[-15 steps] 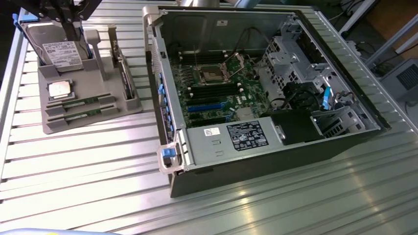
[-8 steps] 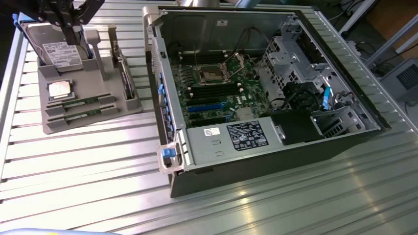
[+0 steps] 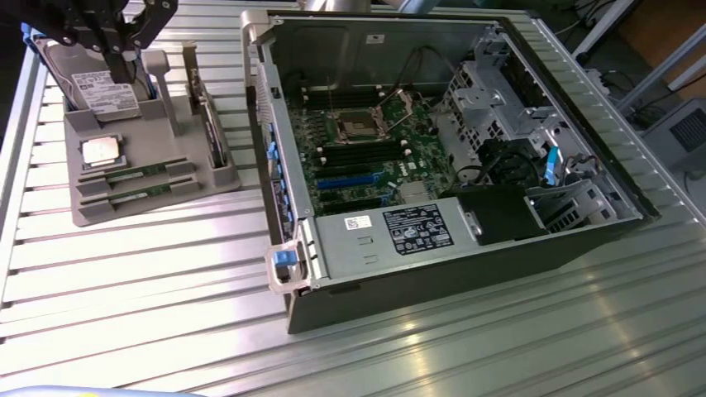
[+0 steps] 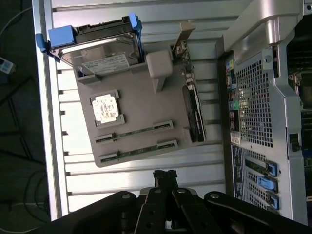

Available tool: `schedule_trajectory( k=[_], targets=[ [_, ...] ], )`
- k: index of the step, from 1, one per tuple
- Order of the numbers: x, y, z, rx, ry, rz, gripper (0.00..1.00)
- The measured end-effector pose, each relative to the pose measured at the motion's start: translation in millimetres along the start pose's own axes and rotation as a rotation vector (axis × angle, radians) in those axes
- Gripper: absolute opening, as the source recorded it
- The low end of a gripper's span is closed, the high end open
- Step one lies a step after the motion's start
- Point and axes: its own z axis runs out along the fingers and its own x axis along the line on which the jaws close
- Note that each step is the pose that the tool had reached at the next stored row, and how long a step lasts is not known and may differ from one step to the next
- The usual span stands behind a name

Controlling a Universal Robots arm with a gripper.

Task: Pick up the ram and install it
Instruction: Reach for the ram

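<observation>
Two slim green ram sticks lie side by side in slots at the front of a grey holder tray (image 3: 215, 175): one ram stick (image 3: 135, 174) (image 4: 134, 132) and a second ram stick (image 3: 144, 193) (image 4: 138, 150) beside it. My gripper (image 3: 115, 51) (image 4: 165, 174) hangs high above the tray's front end, away from the hard drive, well clear of both sticks. Its black fingers are pressed together and hold nothing.
The tray also carries a silver hard drive (image 3: 99, 93) (image 4: 97, 53) in a blue caddy, a square CPU chip (image 3: 102, 150) (image 4: 106, 107) and an upright expansion card (image 3: 210, 124) (image 4: 194, 113). An open computer case (image 3: 596, 186) lies at the exterior view's right, with black memory slots (image 3: 355, 153) on its motherboard.
</observation>
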Motion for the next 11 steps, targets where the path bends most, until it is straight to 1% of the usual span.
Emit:
schedule_trajectory(
  k=[9, 11],
  targets=[
    [-0.9, -12.1, -0.5, 0.0, 0.0, 0.0, 0.11],
    [-1.0, -12.8, -0.5, 0.0, 0.0, 0.0, 0.11]
  ],
)
